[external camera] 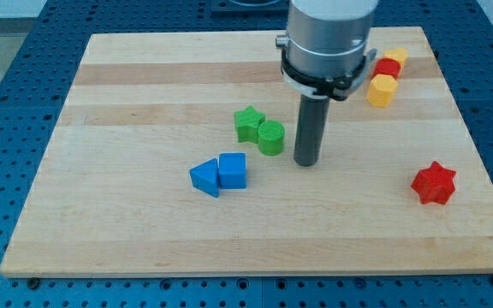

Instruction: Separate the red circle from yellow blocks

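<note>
Sitting wedged between two yellow blocks [382,89], red circle [389,68]: no clear long axis; my tip [306,162], bare rod, beside green circle [271,137].

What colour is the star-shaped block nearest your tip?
Green star, left of my tip; camera view.

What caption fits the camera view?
My tip beside the green cylinder; red circle wedged between yellow blocks at top right.

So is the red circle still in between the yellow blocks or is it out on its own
In between. The red circle sits wedged between two yellow blocks at the view's top right, touching both. My tip is well away, beside the green cylinder.
</note>
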